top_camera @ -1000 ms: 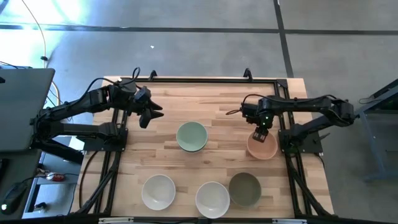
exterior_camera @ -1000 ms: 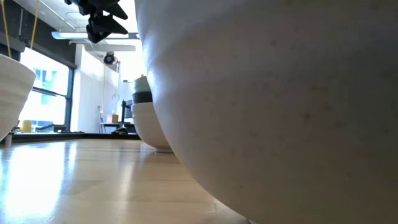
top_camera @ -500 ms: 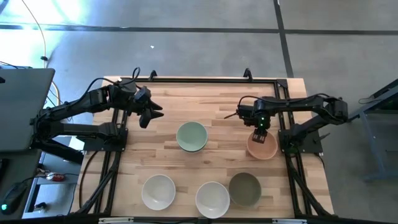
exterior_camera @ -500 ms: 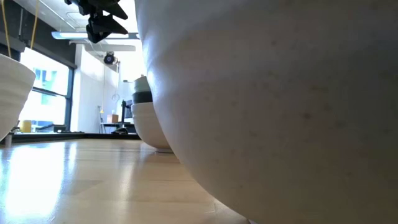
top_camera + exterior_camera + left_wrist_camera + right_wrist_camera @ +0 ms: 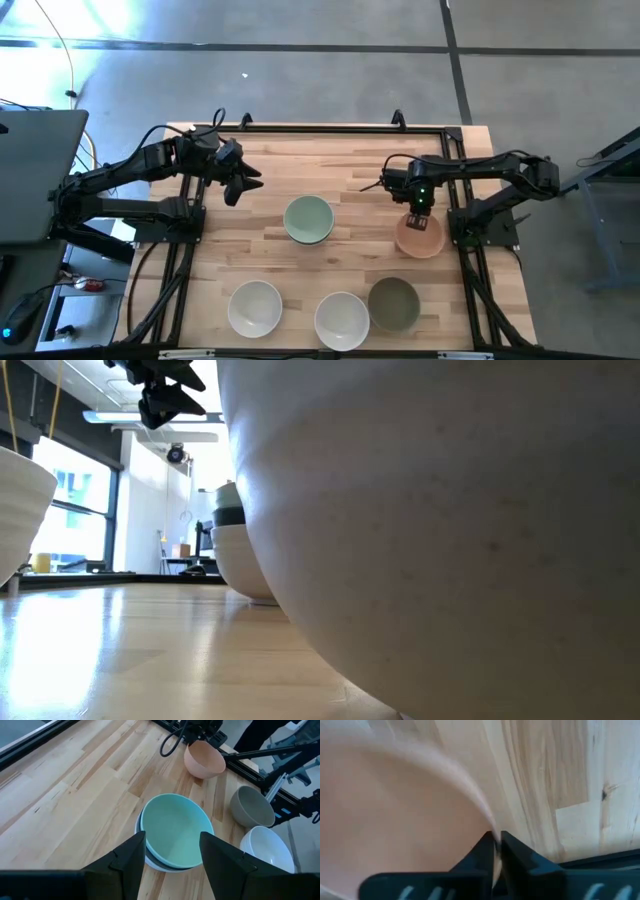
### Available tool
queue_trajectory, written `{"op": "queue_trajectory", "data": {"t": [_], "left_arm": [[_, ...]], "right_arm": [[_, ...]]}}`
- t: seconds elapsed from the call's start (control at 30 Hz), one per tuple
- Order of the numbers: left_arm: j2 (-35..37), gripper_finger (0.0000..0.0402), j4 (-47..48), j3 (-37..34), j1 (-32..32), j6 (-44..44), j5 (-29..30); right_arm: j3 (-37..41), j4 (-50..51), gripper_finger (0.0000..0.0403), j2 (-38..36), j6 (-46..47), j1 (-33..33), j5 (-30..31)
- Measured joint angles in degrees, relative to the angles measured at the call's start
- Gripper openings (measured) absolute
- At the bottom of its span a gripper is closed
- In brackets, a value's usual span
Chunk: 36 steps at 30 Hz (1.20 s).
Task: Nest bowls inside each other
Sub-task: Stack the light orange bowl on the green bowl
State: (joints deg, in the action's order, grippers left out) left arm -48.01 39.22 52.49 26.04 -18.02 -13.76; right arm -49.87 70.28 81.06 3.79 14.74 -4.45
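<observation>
My right gripper (image 5: 419, 212) is shut on the peach-orange bowl (image 5: 421, 236) at the table's right. My left gripper (image 5: 238, 183) hangs open above the far left of the table, holding nothing; its fingers frame the mint green bowl (image 5: 175, 830) in the left wrist view. That bowl (image 5: 308, 220) sits nested in a white one at mid table. Two white bowls (image 5: 254, 307) (image 5: 341, 319) and an olive-grey bowl (image 5: 393, 303) stand on their bases along the near edge. One white bowl (image 5: 450, 540) fills most of the low view. My right gripper pinches the peach bowl's rim (image 5: 487, 822) on its far side, one finger inside the bowl and one outside. The fingers come from above, pointing down. The bowl stays upright with its base on the table.
Black frame rails (image 5: 300, 128) run along the table's far edge and down both sides. Bare wood lies between the mint stack and the peach bowl (image 5: 365, 235). The olive-grey bowl stands close to the near side of the peach bowl.
My right gripper has stayed over the peach bowl's far rim, and has shut on it. The bowl stays in its place.
</observation>
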Motion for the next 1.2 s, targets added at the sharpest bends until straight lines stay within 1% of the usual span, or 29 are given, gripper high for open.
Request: {"op": "queue_trajectory", "data": {"t": [0.07,0.13,0.27,0.53,0.67,0.9,1.2], "left_arm": [[0.00,0.0177,0.00,0.00,0.00,0.00,0.00],[0.00,0.0177,0.00,0.00,0.00,0.00,0.00],[0.00,0.0177,0.00,0.00,0.00,0.00,0.00],[0.00,0.0177,0.00,0.00,0.00,0.13,0.00],[0.00,0.0177,0.00,0.00,0.00,0.15,0.00],[0.00,0.0177,0.00,0.00,0.00,0.57,0.00],[0.00,0.0177,0.00,0.00,0.00,0.63,0.49]], "right_arm": [[0.00,-0.25,0.0007,-0.02,0.26,0.00,-0.11],[0.00,-0.59,0.0009,-0.02,0.48,0.00,-0.04],[0.00,-0.81,0.0003,-0.02,0.73,0.00,0.02],[0.02,-1.05,0.0001,-0.02,3.83,0.00,0.29],[0.02,-1.16,0.0001,-0.04,5.98,0.02,-1.53],[-0.18,-1.36,0.0000,-0.15,12.71,0.02,-5.07],[-7.51,-1.77,0.0000,-0.15,17.72,0.31,-3.58]]}}
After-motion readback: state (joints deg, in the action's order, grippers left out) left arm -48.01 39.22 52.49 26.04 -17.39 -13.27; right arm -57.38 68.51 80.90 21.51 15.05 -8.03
